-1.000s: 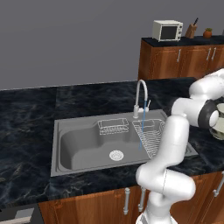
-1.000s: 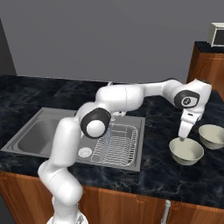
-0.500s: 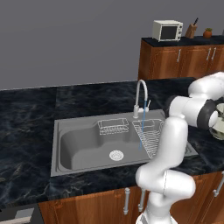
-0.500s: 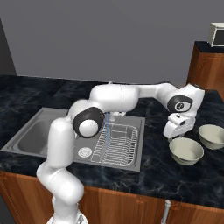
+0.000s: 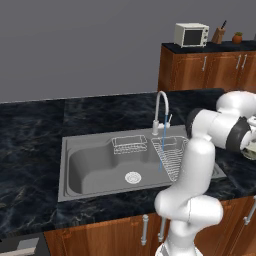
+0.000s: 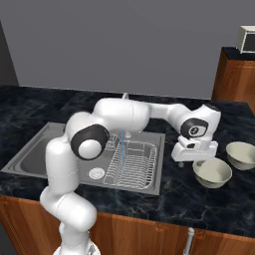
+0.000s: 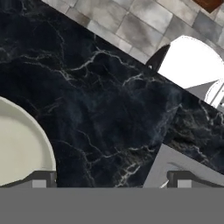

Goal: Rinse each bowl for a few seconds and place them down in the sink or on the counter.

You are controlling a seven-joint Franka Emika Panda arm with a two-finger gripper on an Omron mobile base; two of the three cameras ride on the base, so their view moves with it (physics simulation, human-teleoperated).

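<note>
currently: gripper (image 6: 195, 160) wide open, empty, low over black counter (image 6: 189, 196), just beside near bowl (image 6: 212, 172); second bowl (image 6: 242, 155) behind.

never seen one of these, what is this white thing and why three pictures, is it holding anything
The white thing is a robot arm on a base that can drive, in a computer-rendered kitchen. Two pictures come from cameras on that base, looking forward over the arm from its left and from its right. The third comes from a camera on the hand, looking along the claw.

The black counter holds a grey steel sink with a wire rack and a curved faucet, from which a thin stream of water runs. Two small cream bowls sit on the counter to the right of the sink: the nearer bowl and the farther bowl.

The claw is open and holds nothing. It hangs just over the counter beside the nearer bowl, between it and the sink.
</note>
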